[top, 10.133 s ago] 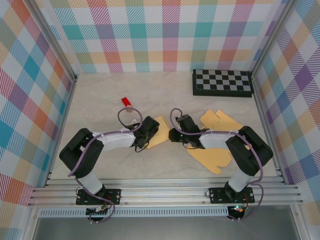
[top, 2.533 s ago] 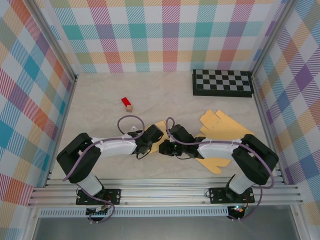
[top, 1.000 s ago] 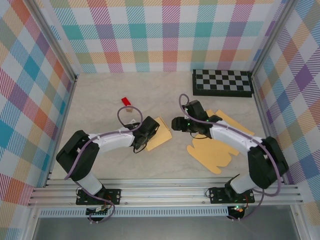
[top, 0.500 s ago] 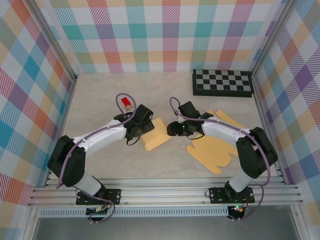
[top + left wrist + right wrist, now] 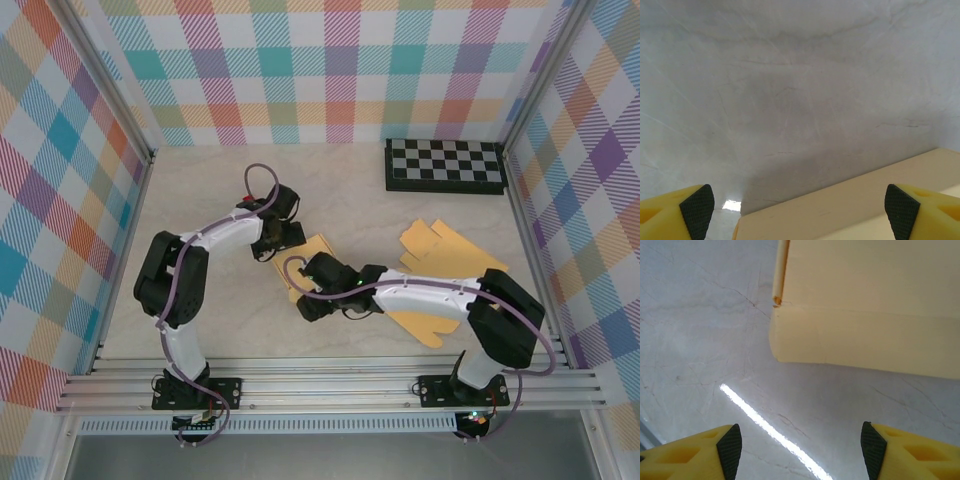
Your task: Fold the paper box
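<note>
Top external: paper box [image 5: 320,250] flat on desk [image 5: 200,200], between claws. Left claw [image 5: 283,243] at far edge, right claw [image 5: 308,300] at near corner; both spread apart, empty.

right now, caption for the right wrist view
Yellow fingers apart above the table, a paper box corner just ahead

My left arm [image 5: 215,235] and right arm [image 5: 430,292]: white links, black joints.
Purple cables [image 5: 262,166] run along each; yellow fingers [image 5: 662,212] carry black textured pads [image 5: 697,205].

Overhead downward, wrists close, sharing box [image 5: 865,305]
</note>
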Controlling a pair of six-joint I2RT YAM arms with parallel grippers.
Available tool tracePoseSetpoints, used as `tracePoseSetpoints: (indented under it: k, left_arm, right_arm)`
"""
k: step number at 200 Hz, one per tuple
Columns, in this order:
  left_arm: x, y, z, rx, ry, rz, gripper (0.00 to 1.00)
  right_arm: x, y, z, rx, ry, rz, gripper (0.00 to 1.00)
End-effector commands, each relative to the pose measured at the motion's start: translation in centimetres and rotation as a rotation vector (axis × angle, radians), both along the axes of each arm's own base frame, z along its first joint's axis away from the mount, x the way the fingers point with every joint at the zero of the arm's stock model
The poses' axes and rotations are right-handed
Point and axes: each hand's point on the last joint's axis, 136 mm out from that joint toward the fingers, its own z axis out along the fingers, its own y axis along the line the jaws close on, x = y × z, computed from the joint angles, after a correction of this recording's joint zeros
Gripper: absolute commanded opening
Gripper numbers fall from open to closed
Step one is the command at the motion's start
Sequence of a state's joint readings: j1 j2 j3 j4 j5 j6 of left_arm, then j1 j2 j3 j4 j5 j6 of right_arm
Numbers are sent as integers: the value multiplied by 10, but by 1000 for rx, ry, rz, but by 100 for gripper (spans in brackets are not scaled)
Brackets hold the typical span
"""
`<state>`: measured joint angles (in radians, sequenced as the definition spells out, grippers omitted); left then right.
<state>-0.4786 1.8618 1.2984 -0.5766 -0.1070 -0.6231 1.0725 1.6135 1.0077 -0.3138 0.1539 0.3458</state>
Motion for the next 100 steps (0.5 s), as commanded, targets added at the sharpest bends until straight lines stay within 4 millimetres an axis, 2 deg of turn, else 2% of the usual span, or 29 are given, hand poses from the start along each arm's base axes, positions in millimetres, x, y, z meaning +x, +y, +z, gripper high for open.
tracePoseSetpoints:
  k: [1,15,28,67,100]
  left_arm:
    - [-9,-2,-4,-38,31,9,90]
    - [-24,4,-12,-43,75,64,89]
    - [-41,7,-19,-63,108,108,89]
    - [-90,5,-28,-170,157,226,89]
    - [-123,-8,-13,-251,130,287,90]
  right_arm:
    - [13,13,4,-10,-109,47,67]
    - [12,16,2,10,-115,70,66]
    - [15,10,1,0,-132,48,66]
    - [42,-36,5,37,-57,-158,65]
    - [46,-69,12,83,8,-307,65]
